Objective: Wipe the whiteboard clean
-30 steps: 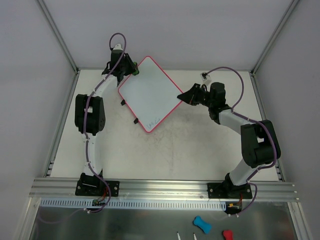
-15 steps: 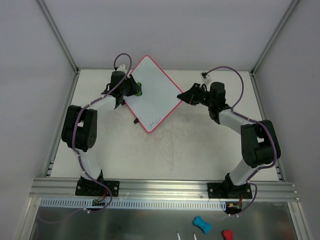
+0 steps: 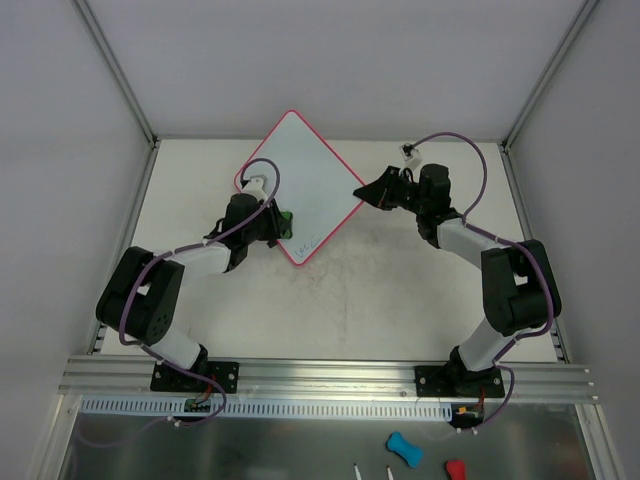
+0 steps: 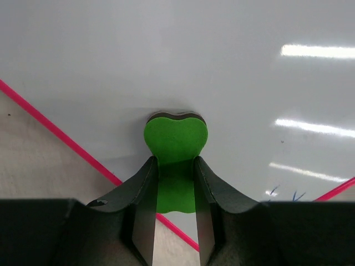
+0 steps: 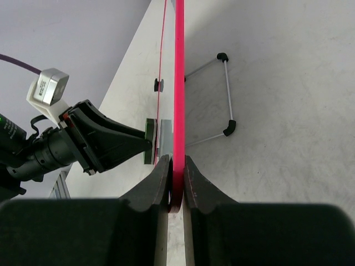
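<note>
Nearest me, below the table's front rail, a spare blue bone-shaped eraser (image 3: 404, 448) and a red one (image 3: 455, 468) lie unused.

On the speckled, matte table (image 3: 350, 300), the left gripper (image 3: 275, 226) has its fingers closed onto the waist of the green eraser (image 4: 175, 138). The eraser is a bone-shaped foam piece with a dark felt face, and that face is pressed against the whiteboard (image 3: 300, 165) close to its near-left rim.

Just beside the eraser, at the board's near corner, a small blue scribble (image 3: 306, 241) is not yet wiped. The rest of the face reads clean, so I judge the task well advanced, with this last patch outstanding.

The right gripper (image 5: 176, 166) is clamped on the board's right corner, both fingers pinching the rim.

The board sits mid-table, turned diamond-wise, its far corner towards the back wall. It is a glossy white square, throwing back strip-light glare, with a thin pink rim and rounded corners. A thin wire stand (image 5: 226, 88) with black end caps shows behind it. I cannot tell how steeply the board tilts.
</note>
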`<control>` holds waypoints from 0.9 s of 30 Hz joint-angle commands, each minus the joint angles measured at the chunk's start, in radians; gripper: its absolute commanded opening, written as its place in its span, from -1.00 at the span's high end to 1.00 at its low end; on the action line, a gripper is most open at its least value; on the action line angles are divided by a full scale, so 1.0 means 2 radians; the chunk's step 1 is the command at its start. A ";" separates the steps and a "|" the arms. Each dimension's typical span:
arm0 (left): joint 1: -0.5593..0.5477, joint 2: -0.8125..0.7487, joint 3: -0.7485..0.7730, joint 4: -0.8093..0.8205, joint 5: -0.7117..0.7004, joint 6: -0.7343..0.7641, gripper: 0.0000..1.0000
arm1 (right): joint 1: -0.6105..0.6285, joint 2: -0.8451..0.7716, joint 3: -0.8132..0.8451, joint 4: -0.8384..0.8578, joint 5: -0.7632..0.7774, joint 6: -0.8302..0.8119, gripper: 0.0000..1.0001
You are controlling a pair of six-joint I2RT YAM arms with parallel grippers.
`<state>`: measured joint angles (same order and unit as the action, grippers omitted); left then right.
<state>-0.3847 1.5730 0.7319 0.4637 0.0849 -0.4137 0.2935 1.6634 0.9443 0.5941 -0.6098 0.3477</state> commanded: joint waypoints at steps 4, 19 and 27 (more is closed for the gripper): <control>-0.030 -0.032 -0.015 0.061 -0.002 0.017 1.00 | 0.017 0.008 0.012 -0.006 -0.022 -0.033 1.00; -0.056 -0.036 -0.079 0.106 -0.068 0.014 1.00 | 0.017 0.011 0.013 -0.006 -0.023 -0.035 1.00; -0.056 -0.016 -0.099 0.112 -0.075 -0.009 1.00 | 0.017 0.010 0.013 -0.006 -0.025 -0.035 1.00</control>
<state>-0.4965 1.5249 0.5648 0.6395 -0.0273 -0.4099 0.2943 1.6634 0.9447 0.5945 -0.6102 0.3466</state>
